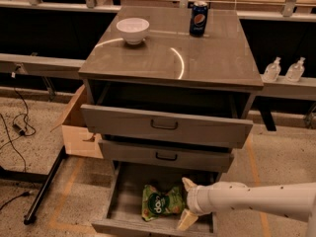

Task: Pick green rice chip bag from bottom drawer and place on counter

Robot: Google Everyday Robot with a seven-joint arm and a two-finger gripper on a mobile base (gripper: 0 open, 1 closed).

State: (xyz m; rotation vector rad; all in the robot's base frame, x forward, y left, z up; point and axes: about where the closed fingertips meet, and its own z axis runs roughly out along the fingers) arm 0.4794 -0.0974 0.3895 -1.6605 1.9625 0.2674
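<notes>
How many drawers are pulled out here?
3: top drawer, middle drawer below it, and bottom drawer lowest, where the open gripper sits at the bag's right edge.

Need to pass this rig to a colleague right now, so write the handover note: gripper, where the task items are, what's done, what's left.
Gripper: open, low inside the bottom drawer, at the right end of the green rice chip bag; contact cannot be told.
Bag: lying on the drawer floor, not lifted.
Counter: holds a white bowl and a blue can, no bag.
Done: drawer open, gripper at the bag.
Left: close on the bag, lift it out, set it on the counter.
</notes>
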